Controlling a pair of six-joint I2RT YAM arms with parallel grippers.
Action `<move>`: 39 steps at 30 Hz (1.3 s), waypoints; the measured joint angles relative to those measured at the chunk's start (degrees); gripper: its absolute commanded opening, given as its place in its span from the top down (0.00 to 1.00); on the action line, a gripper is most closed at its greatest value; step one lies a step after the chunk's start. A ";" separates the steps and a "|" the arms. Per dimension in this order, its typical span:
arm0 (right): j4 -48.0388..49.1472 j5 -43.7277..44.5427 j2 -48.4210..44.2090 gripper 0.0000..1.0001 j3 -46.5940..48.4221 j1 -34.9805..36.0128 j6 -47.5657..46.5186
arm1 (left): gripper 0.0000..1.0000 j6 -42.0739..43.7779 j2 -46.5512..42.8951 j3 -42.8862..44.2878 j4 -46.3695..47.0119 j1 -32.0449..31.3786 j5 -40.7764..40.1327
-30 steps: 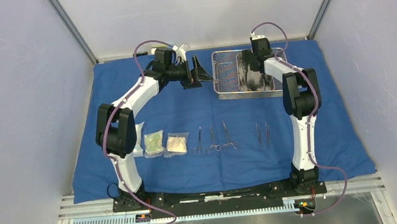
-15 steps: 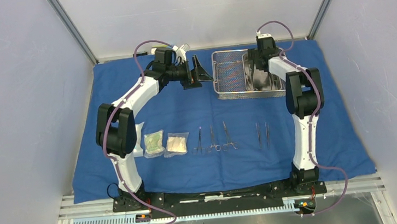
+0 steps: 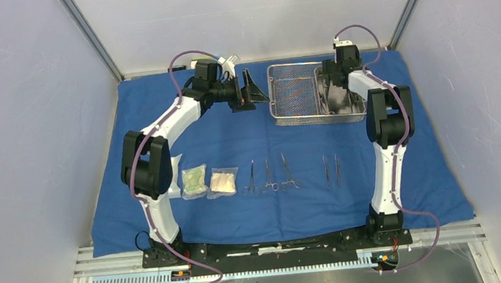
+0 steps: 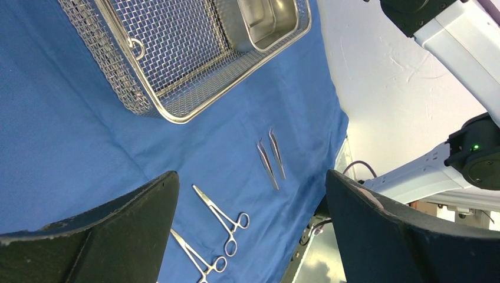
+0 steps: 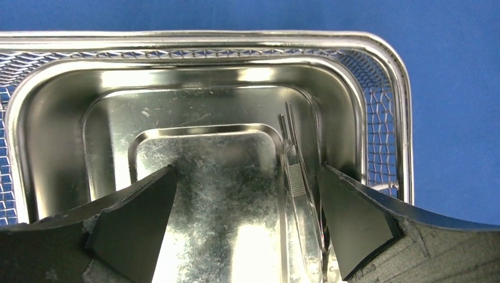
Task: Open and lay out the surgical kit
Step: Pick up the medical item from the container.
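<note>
The blue cloth lies spread flat, and both pairs of fingers hang over its far part. The left fingers stand wide apart with nothing between them. The mesh tray sits just to their right, not touching them. It is a rectangular steel basket with a rolled rim and a small drop handle on one end wall. A shiny pan with stepped walls fills the half farther from the left fingers.

The right fingers are spread wide over that pan and hold nothing. On the pan floor a slim steel tool lies lengthwise just inside the finger on the right of the wrist view. Whether it touches that finger cannot be told.

Well nearer than both pairs of fingers, a row lies on the cloth. It holds a packet with green contents, a packet with pale contents, three ring-handled clamps and, off to the right, two tweezers side by side.

From above, the wrist covers most of the right fingers and part of the pan. The tool's near end runs out of the wrist picture. A pale edge beside the green packet is mostly hidden by the left arm, and what it is cannot be made out.
</note>
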 measured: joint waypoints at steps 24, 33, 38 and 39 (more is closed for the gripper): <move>1.01 -13.92 2.14 0.09 2.14 -4.96 -3.69 | 0.00 -2.08 0.02 -0.17 1.38 0.00 1.38; 0.94 -19.26 0.72 0.32 0.02 -5.79 -6.62 | 0.00 -2.08 0.02 -0.48 1.70 0.00 1.38; 0.57 -22.53 -1.46 0.43 -2.97 -6.25 -8.04 | 0.00 -2.08 0.02 -0.90 1.73 0.00 1.38; 0.52 -22.99 -1.81 0.46 -3.50 -6.32 -8.20 | 0.00 -2.08 0.02 -0.94 1.73 0.00 1.40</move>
